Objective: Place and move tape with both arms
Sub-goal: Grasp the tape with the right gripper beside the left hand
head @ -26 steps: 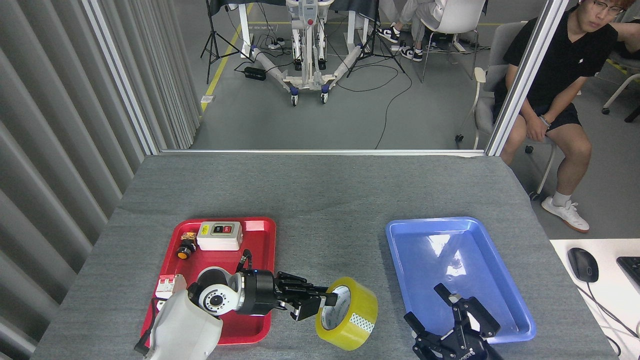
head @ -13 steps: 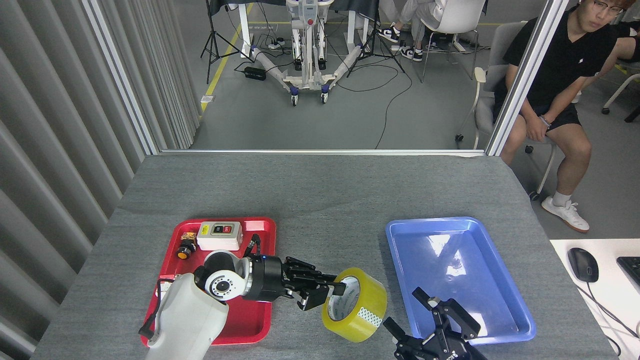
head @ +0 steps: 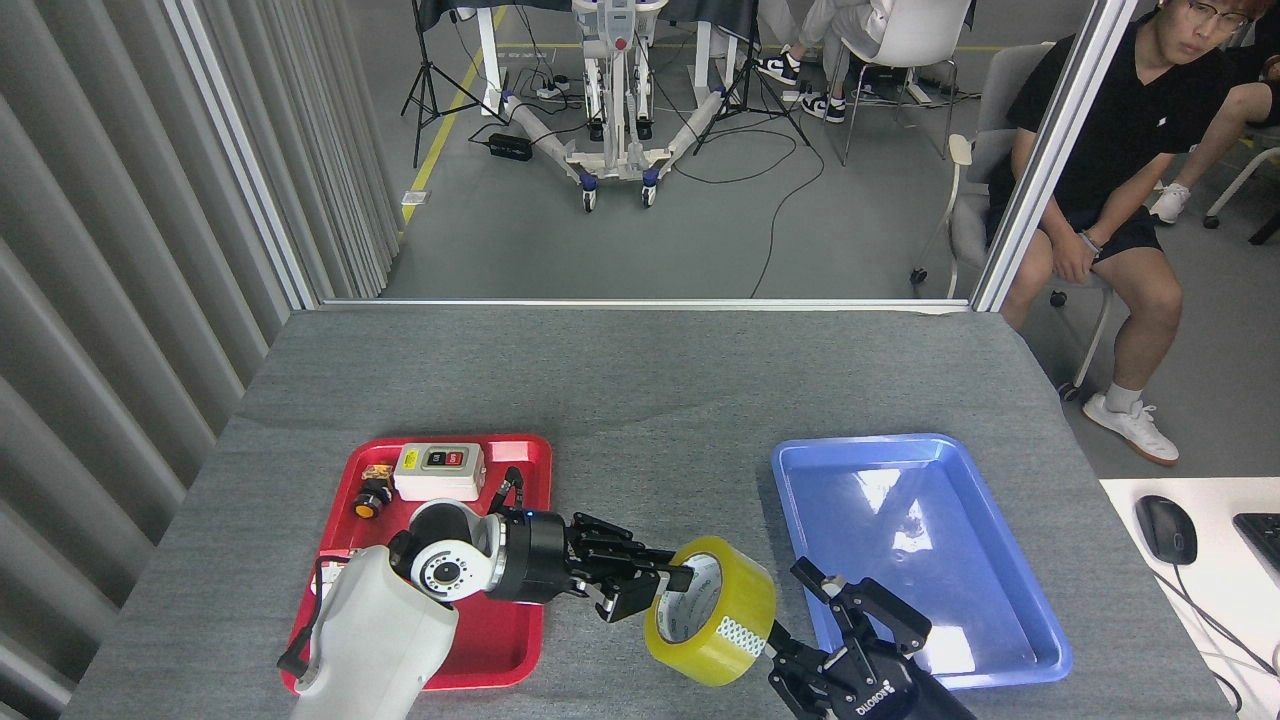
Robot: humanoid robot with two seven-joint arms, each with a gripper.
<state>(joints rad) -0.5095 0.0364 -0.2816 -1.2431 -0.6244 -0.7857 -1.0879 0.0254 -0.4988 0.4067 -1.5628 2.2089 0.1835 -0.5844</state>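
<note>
Grey felt table (head: 640, 400), red tray (head: 520, 455), blue tray (head: 800, 470)

The tape (head: 712, 612) is translucent yellow with a white core and a small patch of white ovals on its outer face. At its 9 o'clock, the left gripper (head: 640, 588) is black on a white-cased arm with a black wrist ring. At the tape's 4 o'clock, the right gripper (head: 850, 640) is black too, with white lettering. The red tray (head: 520, 470) holds a white switch box (head: 438, 471) with one red and one black button and a yellow label. The blue tray (head: 1000, 590) shines with pale glare. The table (head: 640, 380) is mottled grey. At 1 o'clock, a person (head: 1120, 150) wears black clothes and white shoes.
</note>
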